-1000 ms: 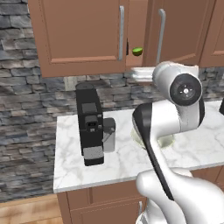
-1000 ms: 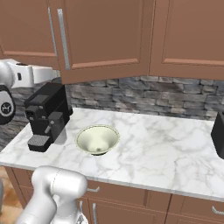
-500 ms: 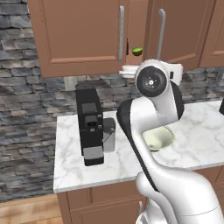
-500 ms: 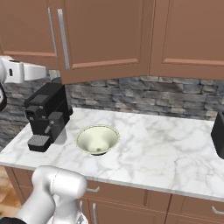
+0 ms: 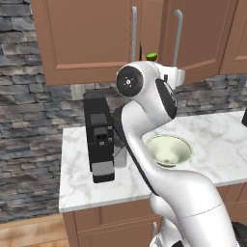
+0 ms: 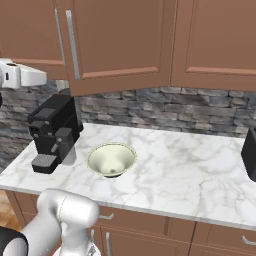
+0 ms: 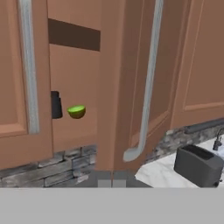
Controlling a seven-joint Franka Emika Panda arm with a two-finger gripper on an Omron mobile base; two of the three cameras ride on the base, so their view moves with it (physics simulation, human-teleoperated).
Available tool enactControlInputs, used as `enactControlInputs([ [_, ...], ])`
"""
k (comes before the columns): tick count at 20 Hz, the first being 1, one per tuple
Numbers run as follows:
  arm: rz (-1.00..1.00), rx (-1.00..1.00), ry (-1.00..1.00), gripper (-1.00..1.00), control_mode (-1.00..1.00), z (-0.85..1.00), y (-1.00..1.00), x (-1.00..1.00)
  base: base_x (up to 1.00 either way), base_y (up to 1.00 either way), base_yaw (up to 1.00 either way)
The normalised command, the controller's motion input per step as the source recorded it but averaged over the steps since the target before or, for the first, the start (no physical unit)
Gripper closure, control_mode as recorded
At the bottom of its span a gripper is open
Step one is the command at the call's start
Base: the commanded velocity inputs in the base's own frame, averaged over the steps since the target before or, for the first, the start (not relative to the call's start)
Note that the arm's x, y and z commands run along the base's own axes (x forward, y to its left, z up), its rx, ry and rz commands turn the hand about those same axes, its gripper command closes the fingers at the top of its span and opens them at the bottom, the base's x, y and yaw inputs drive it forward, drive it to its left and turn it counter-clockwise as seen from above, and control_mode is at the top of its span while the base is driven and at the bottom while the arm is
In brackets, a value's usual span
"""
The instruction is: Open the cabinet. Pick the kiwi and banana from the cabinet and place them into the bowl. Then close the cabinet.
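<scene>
Since half second ago, arm swings further left in left base view; right door of cabinet (image 5: 193, 38) now ajar. Gripper (image 7: 111, 181) at bottom centre of hand view, tips pressed together, holding nothing. Kiwi (image 7: 76, 111) inside cabinet, centre left, beside black bottle (image 7: 56, 105). Bowl (image 6: 111, 160) on counter (image 6: 190, 170), lower centre.

Left base view: behind-left of arm, facing forward-down over white marble counter (image 5: 212, 140). Right base view: behind-right, same counter (image 6: 190, 165); both share pale cream-green round bowl (image 5: 169, 149) (image 6: 111, 160) and black coffee machine (image 5: 99, 140) (image 6: 52, 130). Hand view: close on reddish-brown wooden wall cabinet (image 7: 113, 78), right door ajar.
</scene>
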Motion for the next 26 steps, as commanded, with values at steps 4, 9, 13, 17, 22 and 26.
enactControlInputs([
  [4, -0.13, 0.0, 0.0, 1.0, -1.0, 0.0, 0.09, 0.33, 0.0, 0.0, 0.0],
  [9, -0.13, -0.01, 0.0, 1.0, -1.0, -0.04, 0.0, 0.27, 0.0, 0.0, 0.0],
  [13, -0.1, -0.04, -0.03, 1.0, -1.0, -0.12, 0.0, 0.22, 0.0, 0.0, 0.0],
  [17, -0.07, -0.05, -0.04, 1.0, -1.0, -0.12, 0.02, 0.23, 0.0, 0.0, 0.0],
  [22, -0.06, -0.04, -0.11, 1.0, -1.0, -0.01, 0.01, 0.07, 0.0, 0.0, 0.0],
  [26, -0.08, -0.03, -0.11, 1.0, -1.0, 0.0, 0.0, 0.0, 0.0, 0.0, 0.0],
])
